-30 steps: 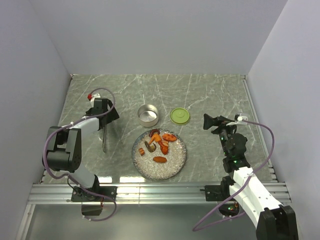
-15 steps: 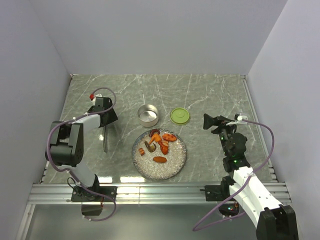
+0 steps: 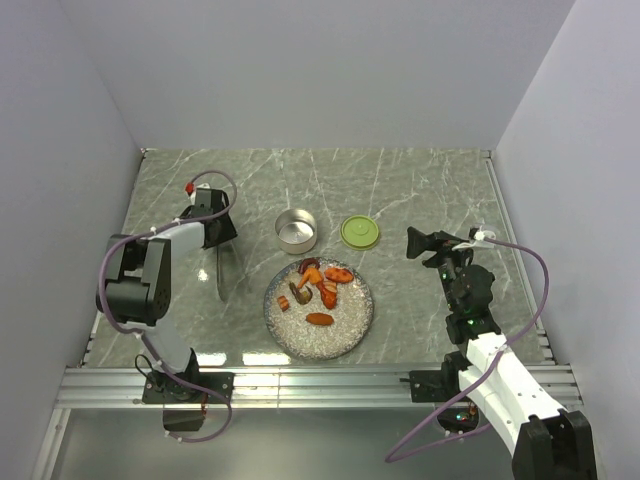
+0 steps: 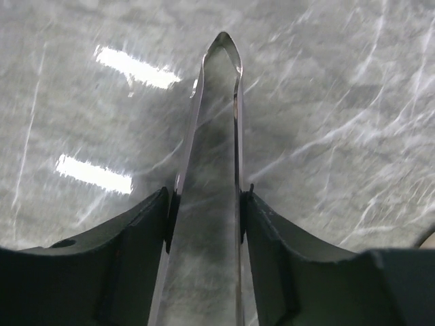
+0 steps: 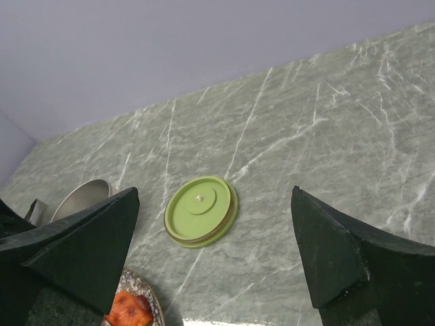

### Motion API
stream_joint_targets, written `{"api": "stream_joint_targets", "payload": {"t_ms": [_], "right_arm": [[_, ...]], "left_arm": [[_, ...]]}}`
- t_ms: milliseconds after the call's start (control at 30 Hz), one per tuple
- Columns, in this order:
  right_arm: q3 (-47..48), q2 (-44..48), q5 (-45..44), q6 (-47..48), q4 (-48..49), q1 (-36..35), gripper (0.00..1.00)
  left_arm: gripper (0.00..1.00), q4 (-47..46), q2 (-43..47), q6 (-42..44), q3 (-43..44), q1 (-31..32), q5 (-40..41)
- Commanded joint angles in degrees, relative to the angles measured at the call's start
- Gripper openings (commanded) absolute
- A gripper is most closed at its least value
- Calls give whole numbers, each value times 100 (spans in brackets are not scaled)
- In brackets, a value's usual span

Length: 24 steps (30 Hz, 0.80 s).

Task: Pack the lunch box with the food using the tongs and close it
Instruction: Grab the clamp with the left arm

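From above, the left gripper [image 3: 214, 232] is clamped on the slim grey metal tongs [image 3: 220, 275], left of the small round steel lunch box [image 3: 296, 230] and the speckled grey plate [image 3: 345, 330] of orange-red food chunks [image 3: 320, 283]. The left wrist view shows both fingers [image 4: 136, 231] pressing the tongs' arms. In the right wrist view, the right gripper [image 5: 212, 197] has its jaws wide apart, with the flat lime-green lid [image 5: 201, 210] beyond.

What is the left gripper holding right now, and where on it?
The left gripper holds the tongs, its fingers squeezing both arms from outside, partway along from the joined end.
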<state>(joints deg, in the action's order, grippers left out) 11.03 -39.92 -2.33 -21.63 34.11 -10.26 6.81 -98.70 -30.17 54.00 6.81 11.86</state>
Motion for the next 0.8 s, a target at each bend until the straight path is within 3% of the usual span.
{"api": "stream_joint_targets", "payload": {"t_ms": [0, 200, 400, 600, 767], "right_arm": [[233, 63, -48, -17, 43, -11, 99], [268, -7, -13, -8, 43, -11, 99], [295, -42, 4, -8, 43, -11, 99], [321, -77, 31, -8, 26, -11, 99], [312, -86, 48, 1, 43, -11, 99]], "left_arm": [[56, 101, -159, 152, 304, 40, -96], [67, 145, -255, 169, 366, 40, -113], [68, 207, -317, 161, 419, 49, -96], [62, 548, -562, 187, 673, 163, 352], [48, 568, -608, 240, 718, 303, 651]]}}
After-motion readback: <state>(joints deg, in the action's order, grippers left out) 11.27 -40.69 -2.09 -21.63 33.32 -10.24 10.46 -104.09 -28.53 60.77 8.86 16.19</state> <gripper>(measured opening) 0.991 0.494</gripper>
